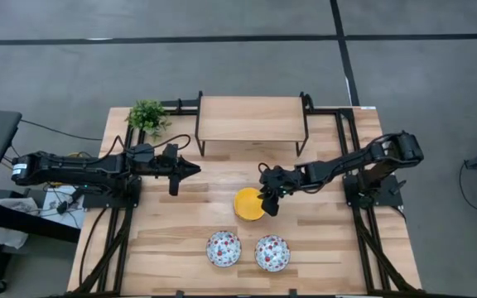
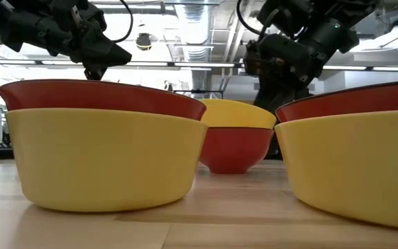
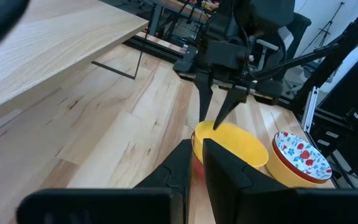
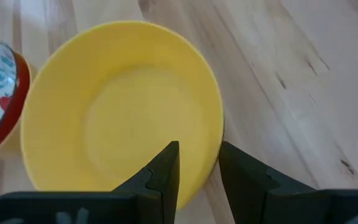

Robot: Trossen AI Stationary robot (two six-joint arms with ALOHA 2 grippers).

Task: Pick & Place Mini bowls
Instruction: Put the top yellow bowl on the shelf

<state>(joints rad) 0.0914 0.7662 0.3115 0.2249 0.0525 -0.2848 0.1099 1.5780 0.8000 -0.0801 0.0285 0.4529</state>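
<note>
Two patterned bowls [image 2: 102,149] fill the front of the low view, one at the left and one [image 2: 354,162] at the right. They are red outside, each nested in a yellow bowl, and sit near the bottom edge of the high view, side by side but apart. You would judge them as already put down, since neither arm is near them.

Between and behind them stands another yellow bowl [image 1: 248,204], a little right of centre in the high view. It rests upright on the surface [image 1: 321,240], and in the low view it seems to nest in a red bowl [image 2: 231,151].

Your right gripper [image 4: 197,163] is at that bowl. Its fingers [image 4: 166,167] straddle the rim, one inside and one outside, with the wall between them. They are partly open around the rim, and you cannot tell whether they are pressing on it. A rim pinch suits a thin, shallow wall like this one, so this looks like either the start of a grasp or the end of a placement.

Your left gripper [image 1: 190,169] hangs above the surface at centre left in the high view. It is well apart from every bowl, its fingers [image 3: 229,177] are nearly together and it holds nothing. It seems to be waiting clear of the right arm's work.

Behind both arms, a small wooden shelf [image 1: 251,120] and a potted plant [image 1: 148,116] stand at the top of the high view.
</note>
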